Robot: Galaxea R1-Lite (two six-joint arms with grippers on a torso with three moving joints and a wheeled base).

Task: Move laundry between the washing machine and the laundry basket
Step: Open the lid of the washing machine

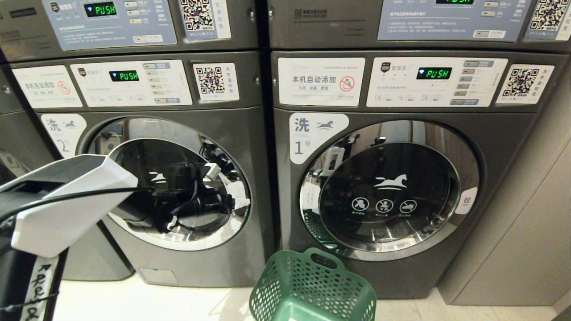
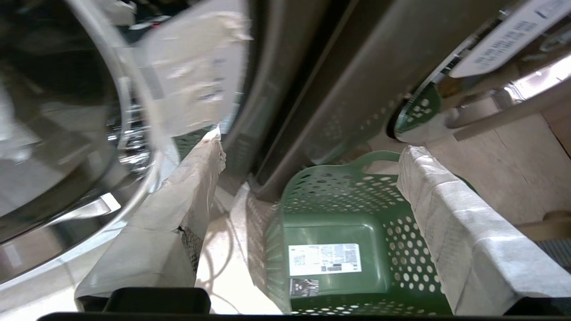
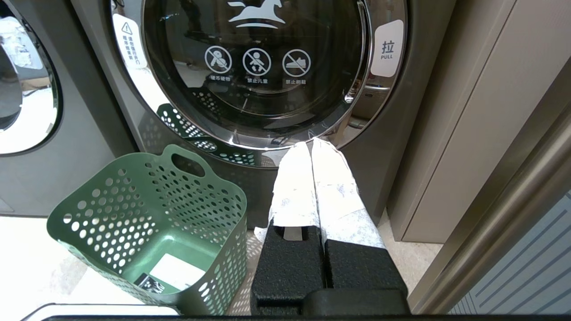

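Overhead, we are extending our left arm (image 1: pixel 67 200) across the closed door of washer 2 (image 1: pixel 178 187); washer 1 (image 1: pixel 388 191) is standing shut beside it, and the green laundry basket (image 1: pixel 312 290) is sitting on the floor below washer 1's door. Next, at the left wrist, we are holding the left pincer (image 2: pixel 308 174) spread wide above the basket (image 2: pixel 339 232), beside the chrome door ring. Finally, at the right wrist, we are keeping the right pincer (image 3: pixel 312 145) pressed together, gripping nothing, before washer 1's door (image 3: pixel 254 67), with the basket (image 3: pixel 151 227) alongside.
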